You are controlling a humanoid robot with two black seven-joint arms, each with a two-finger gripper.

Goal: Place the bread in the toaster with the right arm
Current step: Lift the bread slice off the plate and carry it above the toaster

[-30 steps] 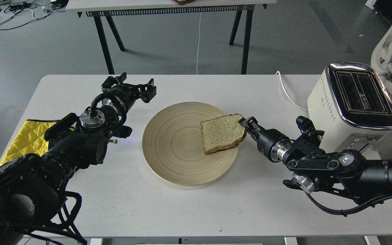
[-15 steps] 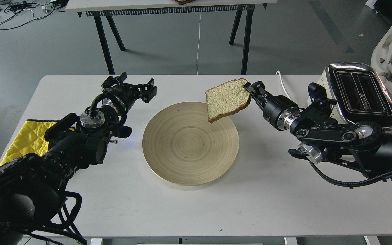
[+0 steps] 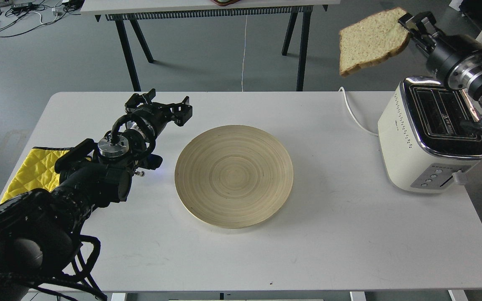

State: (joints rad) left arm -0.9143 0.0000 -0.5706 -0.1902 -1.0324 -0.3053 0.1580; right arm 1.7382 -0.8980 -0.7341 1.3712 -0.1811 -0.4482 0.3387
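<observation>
My right gripper [image 3: 408, 23] is shut on the right edge of the bread [image 3: 370, 40], a pale tan slice with a brown crust. It holds the slice high in the air, above and to the left of the toaster [image 3: 429, 133]. The toaster is cream-white with a chrome top and two dark slots, and stands at the table's right side. My left gripper [image 3: 165, 106] is open and empty, hovering left of the wooden plate.
A round wooden plate [image 3: 234, 175] lies bare at the table's middle. A yellow cloth [image 3: 27, 171] lies at the left edge under my left arm. The toaster's white cord [image 3: 352, 113] runs off the back edge. Another table stands behind.
My right gripper has lifted the bread off the plate and carried it up and to the right, to a place above the toaster's left side. The left arm has not moved.
</observation>
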